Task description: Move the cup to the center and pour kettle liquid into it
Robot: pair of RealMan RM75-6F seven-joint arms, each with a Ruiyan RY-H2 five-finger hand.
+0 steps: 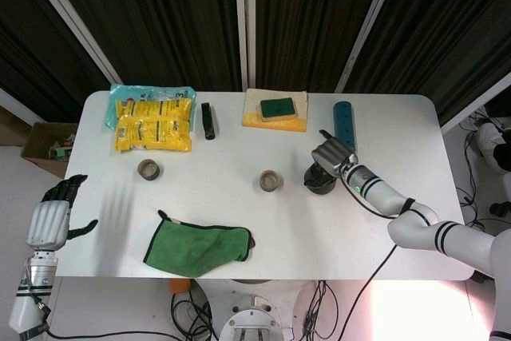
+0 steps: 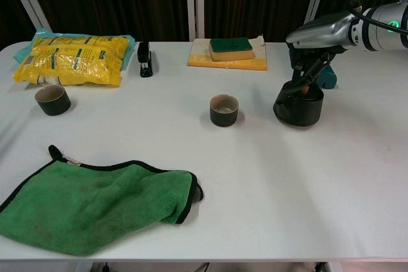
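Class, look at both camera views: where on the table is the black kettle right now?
The kettle stands on the white table, right of centre in both views, just right of the middle cup, beneath the right hand, with the blue power strip behind it.

right hand (image 2: 313, 46): its fingers reach down onto the kettle's (image 2: 298, 106) top, hiding the handle; the grip cannot be made out.
kettle in head view: partly covered by that hand.
right arm: cut off by the right edge in both views.
blue strip (image 2: 327, 79): largely hidden behind the hand in chest view.
bench (image 2: 268, 183): near corners cropped in chest view.
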